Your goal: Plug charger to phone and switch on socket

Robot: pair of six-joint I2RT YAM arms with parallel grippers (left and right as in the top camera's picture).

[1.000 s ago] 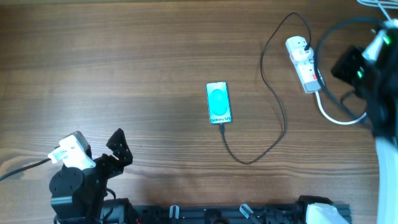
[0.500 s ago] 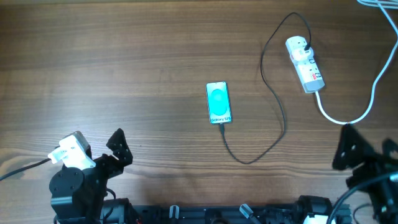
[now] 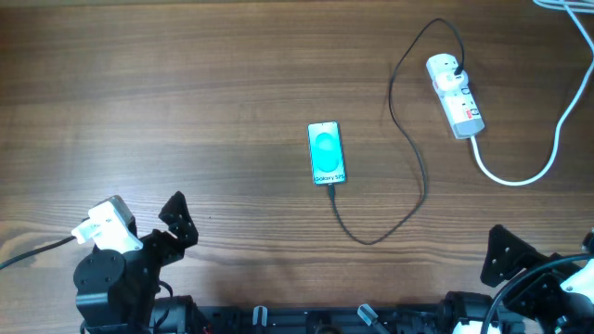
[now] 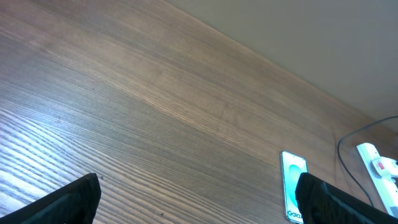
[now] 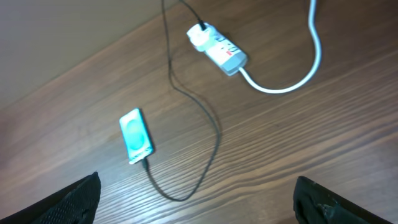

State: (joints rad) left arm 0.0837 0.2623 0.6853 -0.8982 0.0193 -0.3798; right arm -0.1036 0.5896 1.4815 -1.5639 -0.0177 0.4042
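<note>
The phone [image 3: 326, 153] lies flat mid-table, turquoise screen up, also in the left wrist view [image 4: 293, 186] and right wrist view [image 5: 136, 135]. The charger's black cable [image 3: 419, 181] runs from the phone's near end in a loop to its white adapter [image 3: 446, 69], which sits in the socket [image 3: 458, 104]. From the right wrist, the cable [image 5: 208, 121] and socket [image 5: 219, 50] show too. My left gripper [image 3: 153, 223] is open at the near left, empty [image 4: 202, 208]. My right gripper [image 3: 548, 255] is open at the near right, far from the socket, empty [image 5: 199, 208].
A thick white cord [image 3: 524, 176] curves from the socket's near end off to the far right corner, seen also from the right wrist [image 5: 292, 84]. The arm bases line the near table edge [image 3: 306, 320]. A pale wall lies beyond the far edge [image 4: 298, 31].
My right arm has pulled back from the socket at the far right to the near right edge, and its gripper has opened. The left arm, phone and cable stay put.
</note>
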